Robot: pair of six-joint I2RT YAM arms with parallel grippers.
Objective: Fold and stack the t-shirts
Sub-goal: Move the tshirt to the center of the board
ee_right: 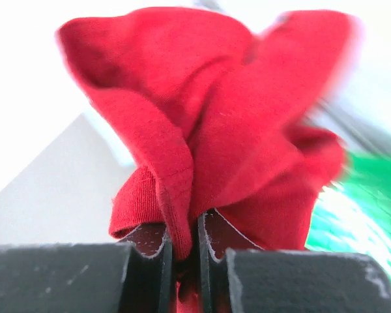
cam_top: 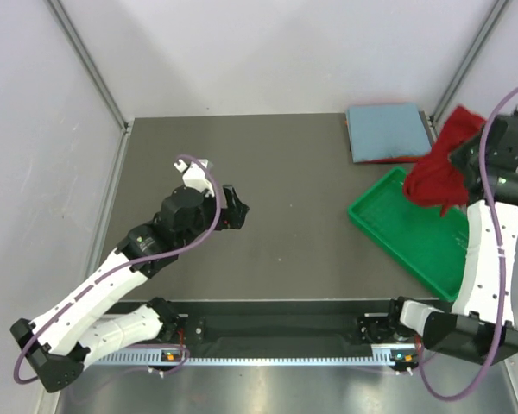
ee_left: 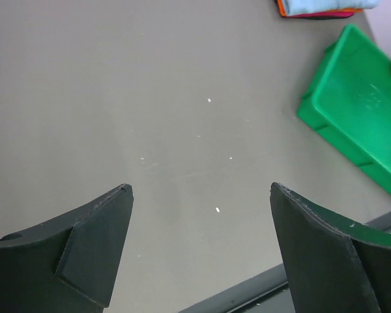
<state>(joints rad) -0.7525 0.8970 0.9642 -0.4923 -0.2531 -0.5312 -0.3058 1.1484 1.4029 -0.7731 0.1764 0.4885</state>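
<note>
From above, the right gripper (cam_top: 470,162) holds a bunched red t-shirt (cam_top: 439,171) in the air over the green tray (cam_top: 410,237). A folded light blue t-shirt (cam_top: 386,129) lies at the table's (cam_top: 285,155) far right corner. The step in hand looks like fetching the next shirt; next it needs carrying to bare table and spreading flat.

Left wrist: the left gripper (ee_left: 202,251) hangs released, jaws wide, nothing between them.

Right wrist: the jaws are clenched on a fold of the red cloth. No label or writing is readable anywhere.

Top camera overlooks the whole worktop (cam_top: 285,172); left wrist camera shares the green tray (cam_top: 414,233), right wrist camera the red t-shirt (cam_top: 432,177), close up.
</note>
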